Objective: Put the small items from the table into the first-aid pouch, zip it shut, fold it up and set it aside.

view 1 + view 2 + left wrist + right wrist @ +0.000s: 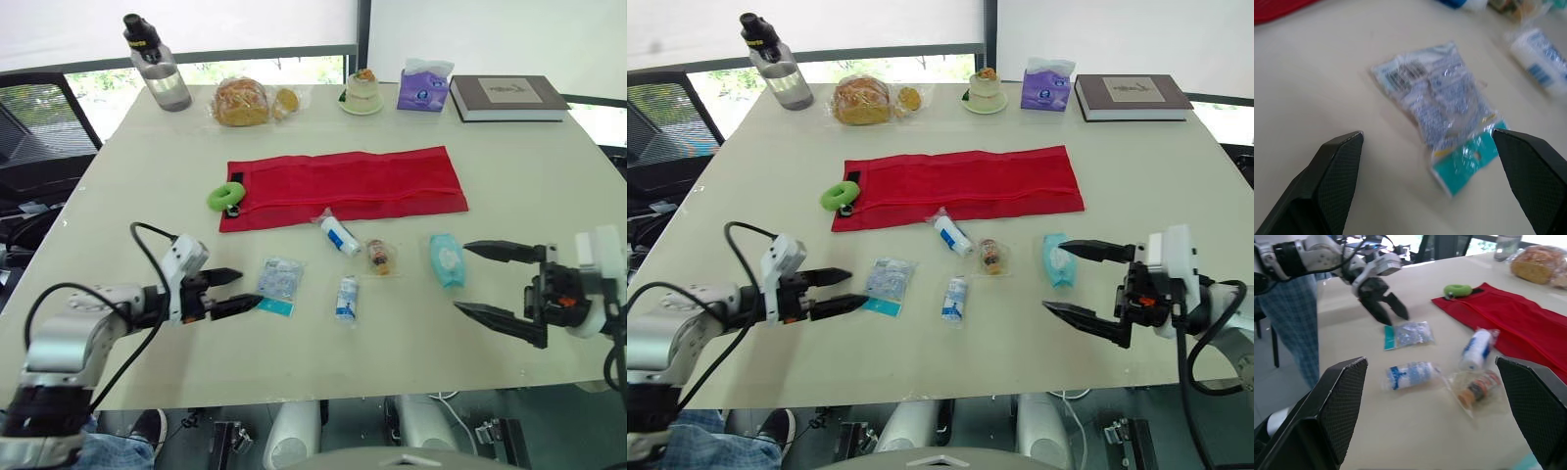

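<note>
Nearer the robot than the pouch (343, 186), the left gripper (250, 288) gapes empty at the packet (279, 284); the right gripper (461, 277), also released, is beside the wipes (447, 258). The left wrist view adds the packet's barcode and teal end.

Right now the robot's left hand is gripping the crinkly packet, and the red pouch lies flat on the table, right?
No. The left gripper is open, gripping nothing; the crinkly packet lies loose on the table before it, as the left wrist view shows. The red pouch does lie flat.
</note>
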